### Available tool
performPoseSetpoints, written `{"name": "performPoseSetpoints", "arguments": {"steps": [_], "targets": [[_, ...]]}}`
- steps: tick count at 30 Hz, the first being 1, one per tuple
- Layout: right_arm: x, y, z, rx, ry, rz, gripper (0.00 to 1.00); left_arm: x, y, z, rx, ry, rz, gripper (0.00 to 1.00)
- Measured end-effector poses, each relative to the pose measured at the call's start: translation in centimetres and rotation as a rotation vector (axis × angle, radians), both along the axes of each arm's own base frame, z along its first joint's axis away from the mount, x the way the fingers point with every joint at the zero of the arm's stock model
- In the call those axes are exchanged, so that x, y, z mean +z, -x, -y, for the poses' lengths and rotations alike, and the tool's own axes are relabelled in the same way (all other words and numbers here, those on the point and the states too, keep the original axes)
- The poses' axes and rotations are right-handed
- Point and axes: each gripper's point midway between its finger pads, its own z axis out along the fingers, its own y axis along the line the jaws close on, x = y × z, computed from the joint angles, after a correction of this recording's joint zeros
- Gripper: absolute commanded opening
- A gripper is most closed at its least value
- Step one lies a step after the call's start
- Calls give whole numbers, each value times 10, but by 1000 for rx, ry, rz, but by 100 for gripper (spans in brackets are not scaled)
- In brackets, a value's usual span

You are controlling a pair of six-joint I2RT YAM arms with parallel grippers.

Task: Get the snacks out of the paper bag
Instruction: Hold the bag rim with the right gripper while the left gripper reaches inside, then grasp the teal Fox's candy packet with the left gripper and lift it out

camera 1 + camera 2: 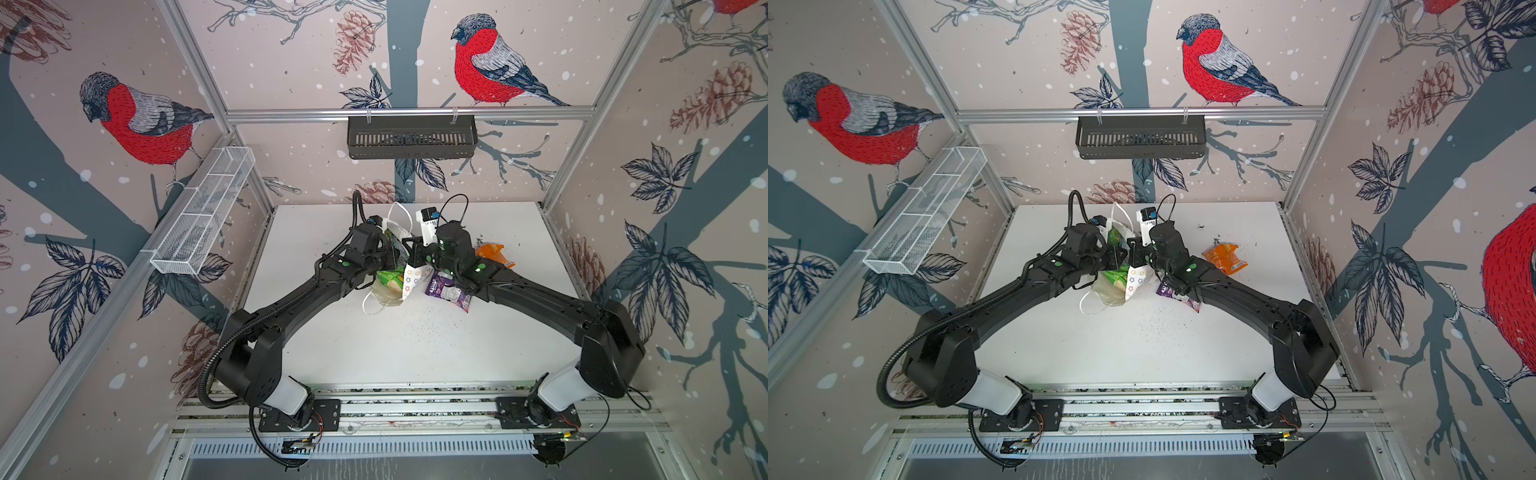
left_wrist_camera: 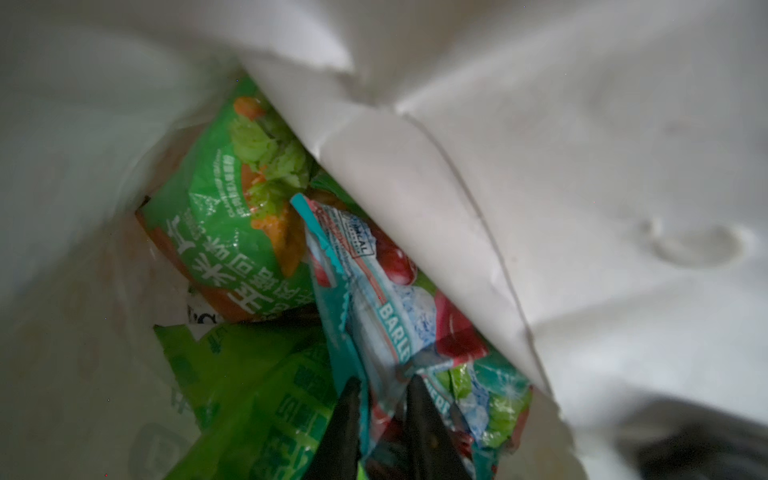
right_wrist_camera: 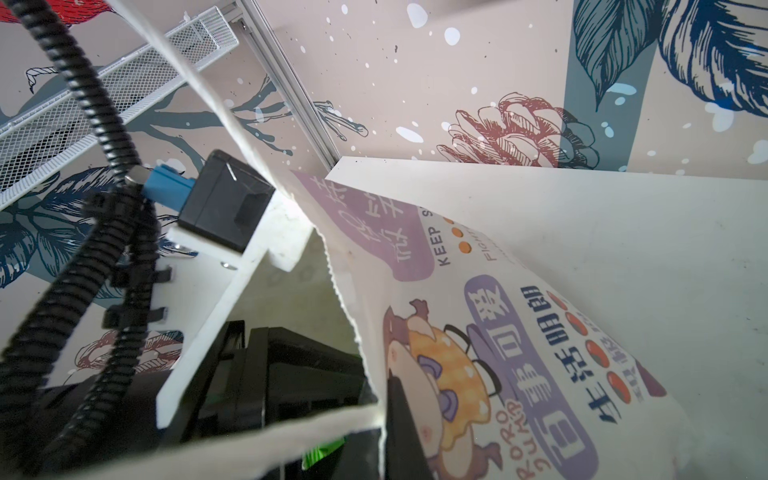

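The white paper bag (image 1: 412, 279) stands at the table's middle in both top views, printed with a cartoon child and purple panels (image 3: 540, 374). My left gripper (image 2: 384, 401) is deep inside it, shut on a teal-white snack packet (image 2: 374, 291). Green snack packets (image 2: 232, 232) lie beside and under that one. My right gripper (image 3: 384, 401) is shut on the bag's rim, right by a white cord handle (image 3: 249, 449). Outside the bag, an orange packet (image 1: 493, 254) and a purple packet (image 1: 449, 291) lie on the table to the right.
A black slotted basket (image 1: 411, 137) hangs on the back wall and a white wire basket (image 1: 203, 212) on the left wall. Dark crumbs (image 1: 415, 328) are scattered over the white table (image 1: 523, 232) in front of the bag.
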Motion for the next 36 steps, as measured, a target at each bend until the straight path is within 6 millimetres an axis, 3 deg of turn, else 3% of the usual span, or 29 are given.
{"name": "performPoseSetpoints", "arguments": {"steps": [11, 16, 24, 32, 36], "targets": [[0, -2, 2, -6, -2, -2, 0, 3, -1, -6, 35, -31, 3, 0], [0, -4, 4, -28, -7, -7, 0, 35, 4, -16, 63, -19, 71, 0], [2, -11, 9, -76, 2, 4, 0, 61, 11, -27, 79, -32, 114, 0], [1, -17, 17, -120, 15, 4, 0, 107, 19, -46, 121, -38, 223, 0], [1, -19, 21, -138, 18, 4, 0, 119, 20, -59, 147, -53, 253, 0]]}}
